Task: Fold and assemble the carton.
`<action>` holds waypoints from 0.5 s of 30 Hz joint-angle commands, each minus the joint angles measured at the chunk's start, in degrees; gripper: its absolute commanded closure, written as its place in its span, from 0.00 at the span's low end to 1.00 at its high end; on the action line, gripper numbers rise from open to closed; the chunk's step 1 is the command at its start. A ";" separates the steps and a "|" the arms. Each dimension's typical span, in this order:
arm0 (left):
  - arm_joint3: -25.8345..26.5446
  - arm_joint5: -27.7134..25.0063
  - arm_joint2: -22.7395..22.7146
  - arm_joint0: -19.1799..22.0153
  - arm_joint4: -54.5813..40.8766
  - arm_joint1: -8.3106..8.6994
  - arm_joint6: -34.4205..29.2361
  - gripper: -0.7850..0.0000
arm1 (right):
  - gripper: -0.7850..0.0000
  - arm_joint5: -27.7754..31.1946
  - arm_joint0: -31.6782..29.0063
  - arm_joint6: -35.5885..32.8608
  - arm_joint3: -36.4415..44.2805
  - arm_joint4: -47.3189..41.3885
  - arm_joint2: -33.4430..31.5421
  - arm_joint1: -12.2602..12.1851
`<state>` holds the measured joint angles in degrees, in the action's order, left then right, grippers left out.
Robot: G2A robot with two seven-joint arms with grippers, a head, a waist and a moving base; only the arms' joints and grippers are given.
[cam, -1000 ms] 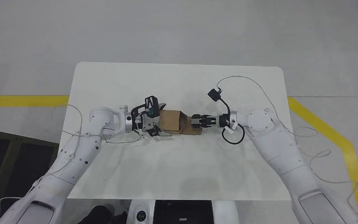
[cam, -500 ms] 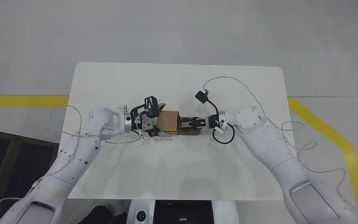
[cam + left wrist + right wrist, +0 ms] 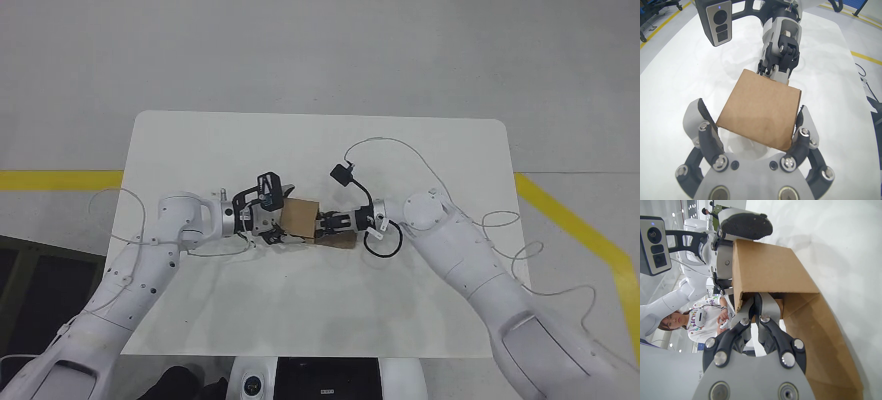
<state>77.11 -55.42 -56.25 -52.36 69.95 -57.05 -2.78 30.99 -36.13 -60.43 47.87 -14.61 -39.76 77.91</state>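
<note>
The brown carton (image 3: 300,216) sat about the middle of the white tabletop (image 3: 320,145), caught between the two arms with its open end facing right. From the left, the left claw (image 3: 752,106) had its fingers (image 3: 705,115) spread wide around the carton's closed end, a pad set against each side. From the right, the right claw (image 3: 755,303) was poked into the open end, its fingers drawn nearly together; I couldn't make out whether they pinched any cardboard. A loose flap (image 3: 821,336) hung beside that wrist.
</note>
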 commanded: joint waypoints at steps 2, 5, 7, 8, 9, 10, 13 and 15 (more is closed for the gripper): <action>-0.03 -0.08 -0.12 -0.07 0.06 0.00 -0.09 0.00 | 1.00 0.53 0.45 0.33 -1.14 -0.27 0.60 0.68; -0.01 -0.17 -0.21 -0.15 -0.09 -0.03 -0.16 0.00 | 1.00 1.19 0.68 0.47 -2.16 -0.93 0.95 1.27; -0.01 -0.26 -0.27 -0.20 -0.20 -0.04 -0.16 0.00 | 1.00 1.59 0.90 0.27 -2.93 -1.24 0.93 1.50; -0.01 -0.26 -0.29 -0.21 -0.18 -0.05 -0.24 0.00 | 1.00 1.77 1.03 0.00 -3.35 -1.40 0.80 1.53; 0.00 -0.25 -0.31 -0.22 -0.18 -0.05 -0.35 0.00 | 1.00 1.84 1.13 -0.26 -3.72 -1.58 0.63 1.54; 0.00 -0.17 -0.35 -0.25 -0.25 -0.06 -0.40 0.00 | 1.00 1.86 1.27 -0.65 -4.02 -1.65 0.40 1.48; 0.05 -0.04 -0.45 -0.28 -0.40 -0.10 -0.56 0.00 | 1.00 1.24 1.29 -1.88 -4.44 -1.79 -0.57 1.05; 0.13 0.02 -0.49 -0.25 -0.34 -0.12 -0.65 0.00 | 1.00 0.18 0.73 -3.18 -4.08 -3.01 -1.64 0.57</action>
<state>77.20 -55.43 -56.72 -52.64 69.54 -57.16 -3.38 31.74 -35.09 -62.91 43.58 -16.91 -40.87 78.71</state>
